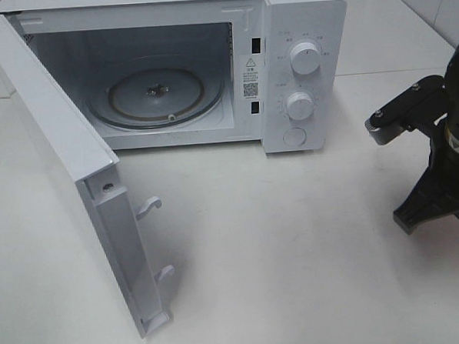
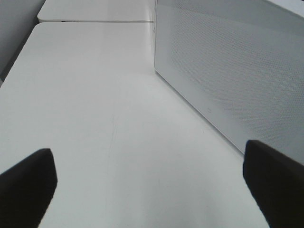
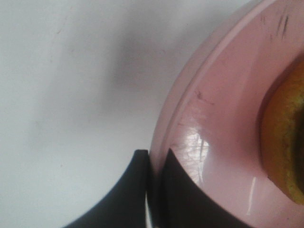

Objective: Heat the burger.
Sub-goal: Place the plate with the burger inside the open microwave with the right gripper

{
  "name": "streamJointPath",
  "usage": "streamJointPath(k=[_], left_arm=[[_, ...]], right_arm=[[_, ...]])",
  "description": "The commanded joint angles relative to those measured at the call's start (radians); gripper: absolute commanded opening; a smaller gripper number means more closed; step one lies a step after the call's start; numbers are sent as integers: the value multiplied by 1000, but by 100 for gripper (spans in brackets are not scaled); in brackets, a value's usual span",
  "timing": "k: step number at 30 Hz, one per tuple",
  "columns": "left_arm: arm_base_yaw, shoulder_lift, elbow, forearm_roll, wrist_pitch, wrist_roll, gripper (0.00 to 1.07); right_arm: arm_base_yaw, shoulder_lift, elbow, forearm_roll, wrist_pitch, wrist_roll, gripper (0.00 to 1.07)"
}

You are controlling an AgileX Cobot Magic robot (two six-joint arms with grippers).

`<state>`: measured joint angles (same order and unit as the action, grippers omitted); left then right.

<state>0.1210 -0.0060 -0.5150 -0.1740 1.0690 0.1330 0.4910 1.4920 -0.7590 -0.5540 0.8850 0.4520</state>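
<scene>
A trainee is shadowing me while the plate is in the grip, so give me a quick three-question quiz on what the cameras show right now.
1. True or false: the microwave door stands open.
2. The fingers of the right gripper pinch: A the pink plate at its rim; B a mug; C nothing.
3. Fill in: on the plate sits a ____.
Key: 1 true; 2 A; 3 burger.
</scene>
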Motion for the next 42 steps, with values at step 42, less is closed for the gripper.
streamJointPath(k=[42], left_arm=[[3, -5, 0, -10, 4, -7, 100]], right_arm=[[603, -308, 134, -73, 206, -22, 0]])
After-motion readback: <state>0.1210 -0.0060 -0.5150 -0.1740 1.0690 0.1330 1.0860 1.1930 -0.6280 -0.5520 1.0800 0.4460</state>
